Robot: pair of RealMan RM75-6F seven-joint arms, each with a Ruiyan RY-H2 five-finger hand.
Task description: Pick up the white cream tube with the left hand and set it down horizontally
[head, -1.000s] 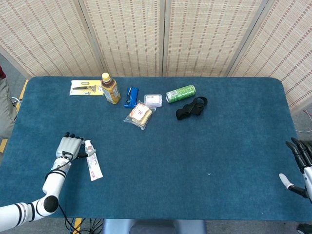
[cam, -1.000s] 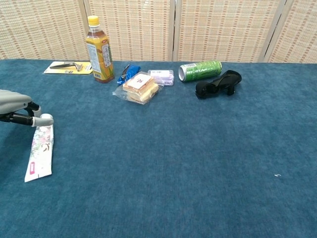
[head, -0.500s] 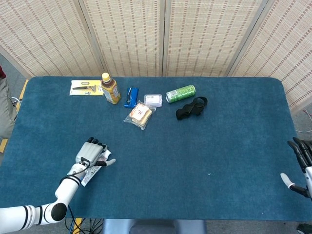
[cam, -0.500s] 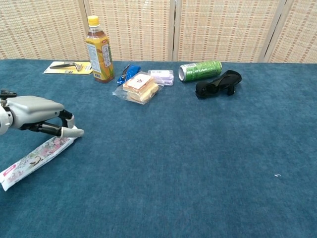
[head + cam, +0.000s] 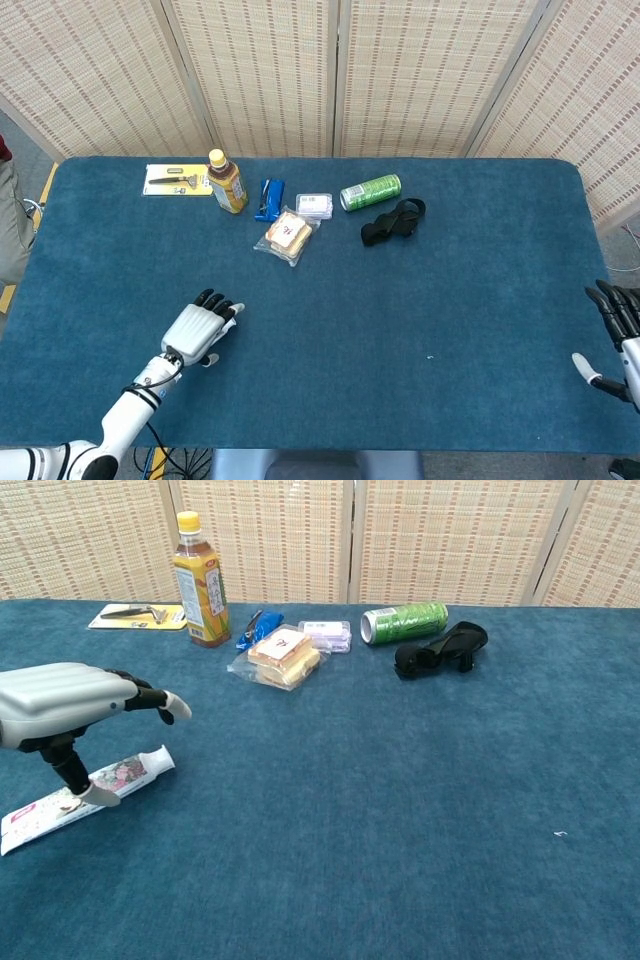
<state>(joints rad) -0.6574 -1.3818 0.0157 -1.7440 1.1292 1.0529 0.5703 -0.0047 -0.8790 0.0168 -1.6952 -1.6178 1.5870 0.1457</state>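
While my left hand (image 5: 65,708) hovers palm-down over the near-left part of the blue table (image 5: 400,810), its fingers are stretched forward and spread, and the thumb points down with its tip at the white cream tube (image 5: 85,787). I cannot tell whether the thumb tip actually presses the tube or only sits just above it; nothing is clasped in the hand. From the head view my left hand (image 5: 198,328) covers most of the tube, so the chest view shows it better. The tube lies flat on the cloth under the hand, cap end toward the table's middle and flat crimped end toward the near-left edge.

My right hand (image 5: 615,340) is at the far right edge of the table, seen only in the head view, fingers apart and holding nothing.

Along the back of the table, well apart from the tube, stands an upright yellow-capped drink bottle (image 5: 199,580), with a carded tool pack (image 5: 137,615) lying just to its left. Beside the bottle on the other side lie a blue packet (image 5: 260,628), a wrapped sandwich (image 5: 281,656) and a small clear box (image 5: 327,634). Further right a green can (image 5: 404,621) lies on its side, with a black strap (image 5: 441,648) bunched just in front of it.
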